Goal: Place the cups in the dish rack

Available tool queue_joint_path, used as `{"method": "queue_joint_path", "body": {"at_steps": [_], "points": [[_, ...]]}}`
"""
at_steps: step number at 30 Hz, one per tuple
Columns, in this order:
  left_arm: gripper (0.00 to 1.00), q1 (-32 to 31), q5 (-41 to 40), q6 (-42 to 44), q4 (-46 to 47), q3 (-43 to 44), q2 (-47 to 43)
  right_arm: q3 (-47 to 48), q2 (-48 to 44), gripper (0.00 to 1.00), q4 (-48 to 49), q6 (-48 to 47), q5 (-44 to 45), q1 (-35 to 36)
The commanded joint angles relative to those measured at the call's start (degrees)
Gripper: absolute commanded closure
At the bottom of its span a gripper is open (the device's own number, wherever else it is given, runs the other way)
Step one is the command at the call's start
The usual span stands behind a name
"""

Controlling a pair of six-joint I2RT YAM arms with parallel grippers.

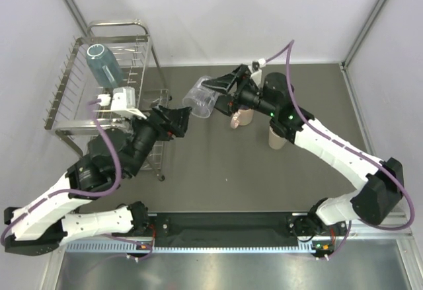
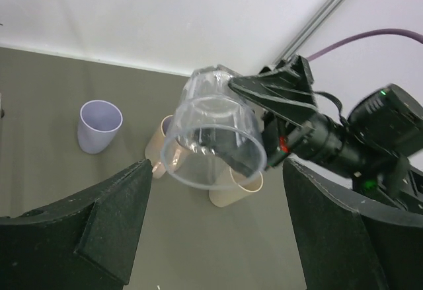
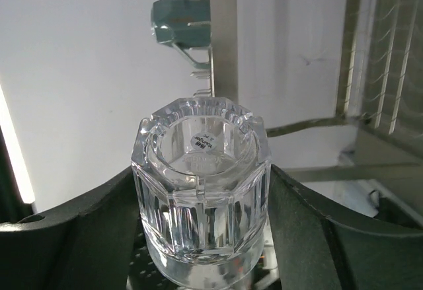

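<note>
While one teal-blue cup [image 1: 104,65] already sits inside the dish rack [image 1: 117,37], the other cups are not loaded yet. Right of the rack, in the air, the right gripper [image 1: 213,86] is clamped on the tilted clear glass [image 1: 198,100], and the left gripper [image 1: 180,119] hangs near it, jaws wide apart and empty. Farther right of the rack stand the pink mug [image 1: 242,117], beige tumbler [image 1: 277,138] and lavender tumbler [image 2: 100,125], so I judge most work remains

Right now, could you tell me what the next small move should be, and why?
Probably back the left gripper away from the clear glass. The right gripper holds it tilted in the air, mouth toward the left gripper's open jaws.
</note>
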Motion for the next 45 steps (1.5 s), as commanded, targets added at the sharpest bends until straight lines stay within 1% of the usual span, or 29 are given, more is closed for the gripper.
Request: {"method": "queue_joint_path", "body": {"at_steps": [1, 2, 3, 4, 6, 7, 9, 10, 11, 12, 13, 15, 16, 17, 18, 19, 20, 21, 23, 24, 25, 28, 31, 35, 38, 45], "points": [[0.15, -0.1, 0.7, -1.6, -0.7, 2.6, -2.6, 8.9, 2.3, 1.00, -3.6, -17.7, -0.3, -2.6], [0.14, -0.1, 0.6, -1.9, -1.5, 4.3, -2.5, 12.1, 3.3, 1.00, -7.4, -21.6, 0.1, -3.0], [0.14, -0.1, 0.8, -2.1, -2.2, 5.5, -1.9, 13.8, 5.4, 1.00, -9.0, -25.3, 1.3, -3.0], [0.14, -0.1, 1.4, -2.0, -3.9, 6.6, -1.5, 15.3, 6.6, 1.00, -10.0, -32.2, 1.6, -2.9], [0.14, -0.1, 3.2, -1.6, -5.2, 10.1, 0.3, 18.7, 10.0, 1.00, -10.0, -37.8, 2.7, -2.8], [0.14, -0.1, 4.2, -1.2, -6.0, 11.1, 1.0, 19.7, 11.1, 1.00, -10.0, -42.9, 3.1, -2.8], [0.15, -0.1, 5.8, 0.4, -6.6, 13.7, 2.7, 22.3, 14.4, 1.00, -9.5, -48.4, 4.1, -2.3], [0.15, -0.1, 7.1, 1.0, -6.9, 14.4, 3.3, 22.9, 15.3, 1.00, -8.6, -53.3, 4.5, -2.1], [0.16, -0.1, 8.0, 2.4, -7.2, 15.8, 4.2, 23.4, 17.3, 1.00, -7.2, -55.4, 4.9, -1.6], [0.16, -0.1, 9.8, 3.8, -7.5, 17.7, 5.3, 23.7, 20.6, 1.00, -2.6, -59.7, 4.8, -1.3], [0.16, -0.1, 9.8, 3.9, -7.5, 17.7, 5.4, 23.7, 20.6, 1.00, -2.6, -60.9, 4.6, -1.3], [0.16, -0.1, 12.0, 4.8, -6.8, 18.7, 6.0, 23.2, 23.6, 1.00, 3.8, -63.1, 4.1, -0.6], [0.16, -0.1, 13.0, 5.9, -6.4, 18.7, 5.9, 22.6, 24.6, 1.00, 7.0, -65.5, 2.7, -0.3], [0.16, -0.1, 13.9, 6.5, -6.0, 18.5, 6.0, 21.1, 25.4, 1.00, 13.4, -66.8, 2.4, 0.2], [0.16, -0.1, 13.8, 7.0, -5.8, 18.5, 6.0, 20.8, 27.6, 1.00, 15.7, -69.9, 2.1, 1.4], [0.16, -0.1, 13.8, 7.4, -5.7, 18.6, 5.9, 21.2, 29.1, 1.00, 16.8, -71.3, 1.9, 1.9], [0.16, -0.1, 13.7, 7.8, -5.3, 18.5, 5.6, 23.5, 30.8, 1.00, 17.7, -72.2, 1.6, 2.4], [0.16, -0.1, 13.8, 8.7, -5.1, 18.5, 5.5, 24.5, 34.2, 1.00, 19.3, -72.5, 1.2, 3.1], [0.16, -0.1, 14.2, 9.7, -3.3, 18.2, 4.5, 24.8, 37.2, 1.00, 25.5, -72.5, -1.5, 3.4], [0.16, -0.1, 15.2, 10.2, -2.5, 17.6, 4.0, 24.9, 39.7, 1.00, 30.7, -72.8, -1.9, 3.9], [0.16, -0.1, 16.1, 12.0, 1.4, 16.8, 3.2, 25.6, 40.9, 1.00, 31.4, -73.3, -2.0, 4.2], [0.16, -0.1, 17.4, 16.2, 6.8, 13.6, 0.3, 30.7, 46.1, 1.00, 31.6, -74.1, -2.8, 4.7], [0.16, -0.1, 17.9, 18.5, 6.6, 15.1, 0.7, 35.3, 50.5, 1.00, 31.7, -74.6, -3.9, 5.3], [0.16, -0.1, 18.0, 18.6, 7.6, 13.7, -0.4, 40.9, 54.7, 1.00, 30.2, -76.5, -4.2, 6.1], [0.16, -0.1, 17.8, 18.3, 9.4, 12.6, -1.2, 43.0, 56.7, 1.00, 29.9, -78.0, -3.5, 6.7], [0.16, -0.1, 19.1, 18.8, 10.2, 12.3, -1.0, 48.6, 62.4, 0.99, 29.3, -80.9, -2.2, 8.1]]}}
